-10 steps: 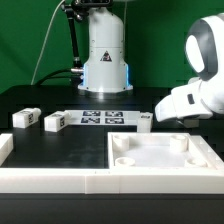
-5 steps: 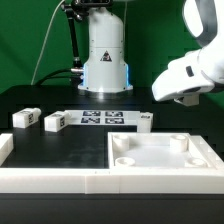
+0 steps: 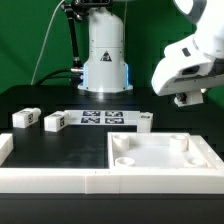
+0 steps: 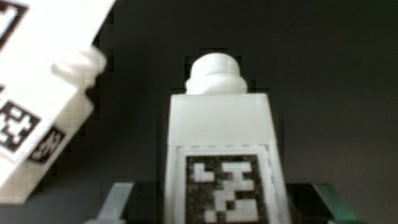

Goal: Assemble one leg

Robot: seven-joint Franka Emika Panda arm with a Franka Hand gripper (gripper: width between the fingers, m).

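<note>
In the wrist view my gripper (image 4: 222, 203) is shut on the leg (image 4: 224, 130). It is a white block with a black-and-white tag on its face and a round peg at its far end, and it sits between the two fingers (image 4: 125, 196). In the exterior view the gripper (image 3: 190, 98) hangs above the table at the right, over the far right corner of the large white panel (image 3: 160, 152). The held leg is barely visible there. Another tagged white block (image 4: 45, 100) lies close beside the held leg.
Two more legs (image 3: 25, 117) (image 3: 55, 121) lie at the exterior view's left and a third (image 3: 145, 120) lies right of the marker board (image 3: 100, 118). A white rail (image 3: 50, 178) runs along the front. The robot base (image 3: 105, 55) stands at the back.
The arm has risen, lifting the gripper from table level near the panel's far right corner.
</note>
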